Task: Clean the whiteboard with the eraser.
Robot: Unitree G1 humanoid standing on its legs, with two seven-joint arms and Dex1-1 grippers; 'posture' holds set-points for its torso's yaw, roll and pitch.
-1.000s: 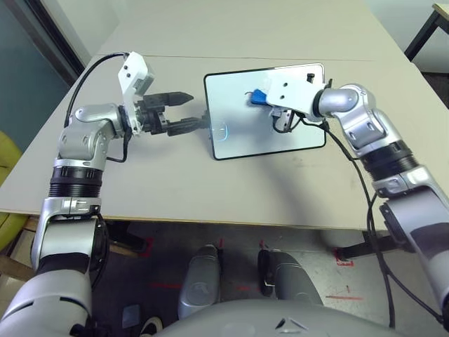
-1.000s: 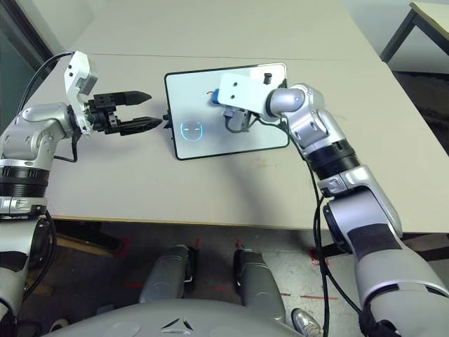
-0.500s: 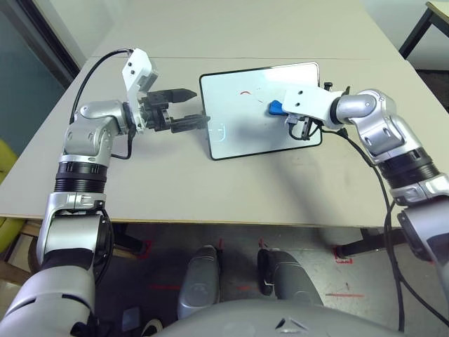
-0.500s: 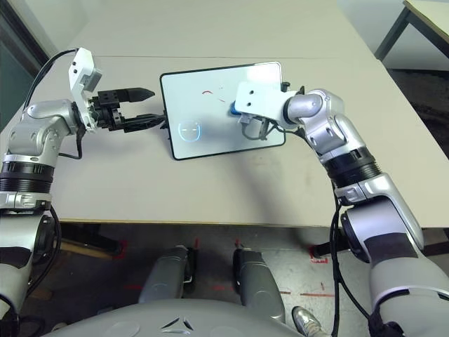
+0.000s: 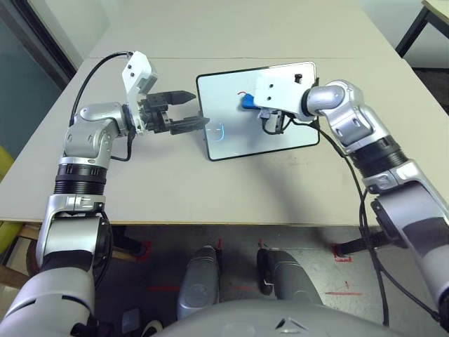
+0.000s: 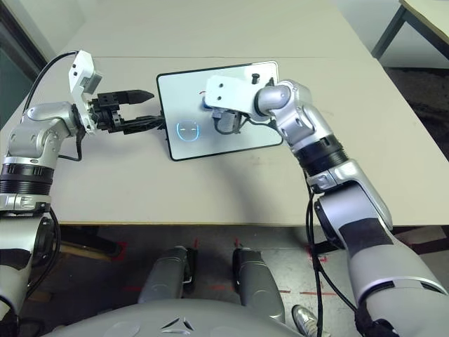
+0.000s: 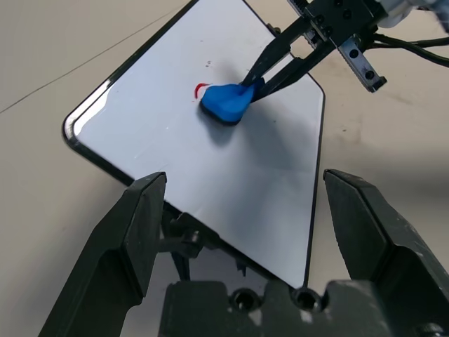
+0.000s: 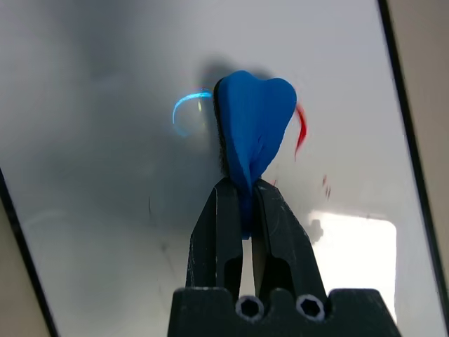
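Across the whiteboard (image 5: pixel 238 133), the eraser (image 5: pixel 248 102) has shifted left.

A pale table (image 5: pixel 161 189) stands on dark grey floor (image 5: pixel 231 274) (red tape marks dot it), white wall behind

Blue eraser (image 7: pixel 226 103) on red-marked white whiteboard (image 7: pixel 175 154).

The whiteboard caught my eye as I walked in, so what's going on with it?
The robot's right gripper has the blue eraser pinched in its fingers, over the whiteboard. A red curved mark and a few small red specks remain, so it isn't clean yet. The left gripper is open and empty by the board's edge.
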